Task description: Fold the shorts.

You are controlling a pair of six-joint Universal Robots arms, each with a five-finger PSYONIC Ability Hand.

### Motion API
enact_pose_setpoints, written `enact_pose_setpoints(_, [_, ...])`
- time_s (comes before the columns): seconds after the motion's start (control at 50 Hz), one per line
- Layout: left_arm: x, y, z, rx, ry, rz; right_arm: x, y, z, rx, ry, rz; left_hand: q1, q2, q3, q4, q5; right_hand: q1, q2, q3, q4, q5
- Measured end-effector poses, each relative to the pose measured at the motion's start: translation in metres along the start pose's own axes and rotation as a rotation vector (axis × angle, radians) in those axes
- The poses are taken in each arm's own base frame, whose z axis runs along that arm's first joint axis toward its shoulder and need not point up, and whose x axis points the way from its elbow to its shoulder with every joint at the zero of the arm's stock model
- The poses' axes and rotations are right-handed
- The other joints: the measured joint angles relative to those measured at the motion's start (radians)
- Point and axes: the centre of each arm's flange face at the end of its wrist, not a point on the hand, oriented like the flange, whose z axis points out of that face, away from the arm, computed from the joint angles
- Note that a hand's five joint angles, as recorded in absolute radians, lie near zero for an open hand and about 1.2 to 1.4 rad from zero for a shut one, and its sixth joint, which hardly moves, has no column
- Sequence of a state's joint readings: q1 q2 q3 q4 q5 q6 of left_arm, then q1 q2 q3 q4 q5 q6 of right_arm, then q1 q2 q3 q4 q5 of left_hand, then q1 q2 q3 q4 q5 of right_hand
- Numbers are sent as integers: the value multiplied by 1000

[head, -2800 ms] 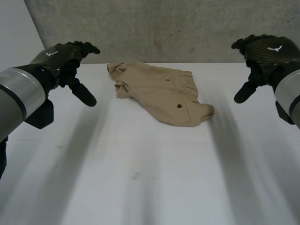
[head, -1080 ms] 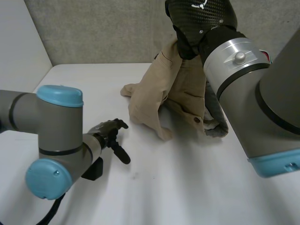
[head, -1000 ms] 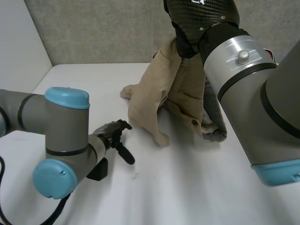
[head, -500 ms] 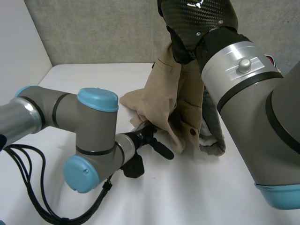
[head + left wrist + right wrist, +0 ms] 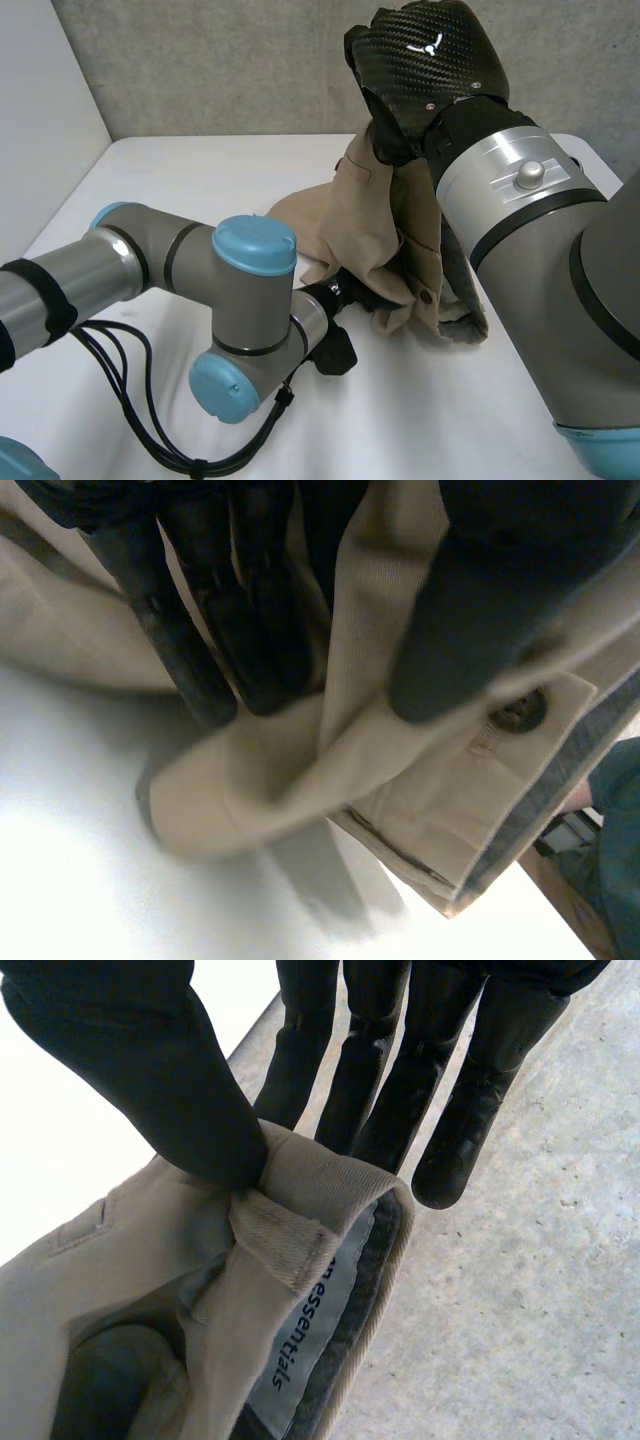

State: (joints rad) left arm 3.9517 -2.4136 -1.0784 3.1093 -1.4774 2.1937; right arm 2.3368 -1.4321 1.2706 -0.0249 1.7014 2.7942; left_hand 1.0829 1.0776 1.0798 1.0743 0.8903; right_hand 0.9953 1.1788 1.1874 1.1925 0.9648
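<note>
While the right hand [image 5: 425,75] pinches the waistband [image 5: 300,1230] of the beige shorts [image 5: 385,235] between its thumb and straight fingers, holding it high above the white table [image 5: 180,170], the cloth hangs down and its lower end lies crumpled on the table. The left hand [image 5: 250,620], low at the hanging part, grips a fold between thumb and fingers, close to a dark button [image 5: 518,710]. In my judgement no fold is made yet: the shorts must first be spread flat, then folded.
</note>
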Motion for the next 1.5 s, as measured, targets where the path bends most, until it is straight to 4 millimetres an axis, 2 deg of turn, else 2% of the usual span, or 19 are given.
enact_pose_setpoints(0.16, [-4,-16,-9,115,-73,35,4,-3,-2,7,12,0,60,112,108,116,84,0,0,0,0,0])
enact_pose_setpoints(0.3, [-3,-83,-42,284,-155,173,22,1,2,-5,63,-12,60,114,108,116,84,0,0,0,0,0])
enact_pose_setpoints(0.32, [-4,-101,-55,324,-178,225,28,4,4,-11,80,-17,60,114,108,116,84,0,0,0,0,0])
enact_pose_setpoints(0.38, [-2,-128,-77,386,-213,316,37,8,4,-24,104,-24,60,114,108,116,84,6,0,0,0,21])
enact_pose_setpoints(0.46, [7,-151,-106,451,-236,406,44,11,2,-44,122,-35,60,114,108,116,84,8,0,0,0,29])
enact_pose_setpoints(0.58, [45,-177,-160,583,-190,515,51,0,-11,-43,129,-41,60,114,109,117,84,8,0,0,0,29])
enact_pose_setpoints(0.68, [94,-198,-219,753,-101,630,64,-37,-30,42,159,-39,60,116,113,120,84,8,6,0,0,29])
enact_pose_setpoints(0.74, [108,-201,-237,803,-71,664,69,-50,-36,76,172,-38,60,116,113,120,84,8,6,0,0,29])
enact_pose_setpoints(0.82, [138,-199,-276,871,9,737,75,-68,-54,102,184,-33,60,116,113,121,84,5,3,-3,-3,28])
enact_pose_setpoints(0.86, [138,-198,-277,867,12,741,75,-66,-55,93,181,-31,60,116,113,121,84,5,3,-3,-3,28])
enact_pose_setpoints(0.88, [132,-191,-273,816,11,748,70,-53,-61,22,154,-12,60,117,113,121,84,-150,-196,-194,-197,-129])
enact_pose_setpoints(0.9, [130,-190,-272,806,9,748,68,-50,-62,6,147,-7,60,118,113,121,84,-150,-196,-194,-197,-129])
enact_pose_setpoints(0.92, [122,-186,-264,764,-6,744,64,-38,-65,-43,129,12,60,118,113,121,84,-331,-418,-424,-415,-342])
enact_pose_setpoints(1.0, [97,-178,-239,660,-56,727,51,-1,-70,-181,80,82,60,118,114,121,84,-549,-675,-676,-681,-622])
enact_pose_setpoints(1.06, [86,-175,-228,623,-78,718,46,16,-71,-235,65,114,60,118,114,121,84,-581,-713,-714,-719,-664])
enact_pose_setpoints(1.08, [74,-174,-213,585,-104,707,42,40,-70,-307,51,160,60,119,116,121,84,-650,-783,-793,-808,-752])
enact_pose_setpoints(1.18, [59,-177,-191,557,-144,693,45,81,-62,-417,53,244,60,120,117,121,84,-687,-812,-836,-850,-801])
enact_pose_setpoints(1.3, [63,-184,-183,581,-147,693,57,111,-50,-490,61,383,60,120,117,121,84,-736,-887,-905,-900,-849])
enact_pose_setpoints(1.5, [100,-180,-157,614,-77,718,63,146,-34,-580,36,795,60,120,117,121,84,-739,-894,-915,-904,-856])
